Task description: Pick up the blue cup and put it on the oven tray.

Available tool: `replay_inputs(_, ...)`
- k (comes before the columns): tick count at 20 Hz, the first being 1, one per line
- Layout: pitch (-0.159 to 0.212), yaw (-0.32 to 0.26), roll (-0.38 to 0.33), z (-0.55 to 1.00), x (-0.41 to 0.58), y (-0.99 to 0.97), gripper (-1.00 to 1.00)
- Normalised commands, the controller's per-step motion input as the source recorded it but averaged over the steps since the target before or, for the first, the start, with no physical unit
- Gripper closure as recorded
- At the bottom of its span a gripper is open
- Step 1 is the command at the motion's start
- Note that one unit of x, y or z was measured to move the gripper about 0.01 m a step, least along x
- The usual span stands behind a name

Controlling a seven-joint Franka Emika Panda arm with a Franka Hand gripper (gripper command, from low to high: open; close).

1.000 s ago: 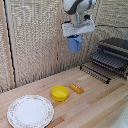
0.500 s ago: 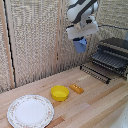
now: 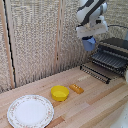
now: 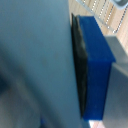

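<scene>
Over on the exterior view's left there's a white patterned plate [image 3: 29,110] on the wooden table [image 3: 95,107], then a yellow bowl [image 3: 59,92] and a small orange block [image 3: 76,88] just beside it. Further right, the gripper [image 3: 90,40] is up in the air, clamped on the blue cup [image 3: 89,43], which hangs near the left edge of the oven tray [image 3: 107,62]. The wrist view is mostly blurry blue. Main risk, probably: the cup sets down tilted on the bars, or too close to the rack's front edge, and tips off.
</scene>
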Motion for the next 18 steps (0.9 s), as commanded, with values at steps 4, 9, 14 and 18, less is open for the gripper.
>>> replay_inputs(4,0.030,-0.065,0.013,0.06,-0.036,-0.93,1.00)
replay_inputs(9,0.066,-0.032,0.002,-0.02,-0.044,-0.59,1.00)
replay_inputs(14,0.093,-0.018,0.070,-0.24,0.009,-0.25,1.00)
replay_inputs(18,0.048,-0.016,0.073,-0.14,0.154,-0.42,1.00)
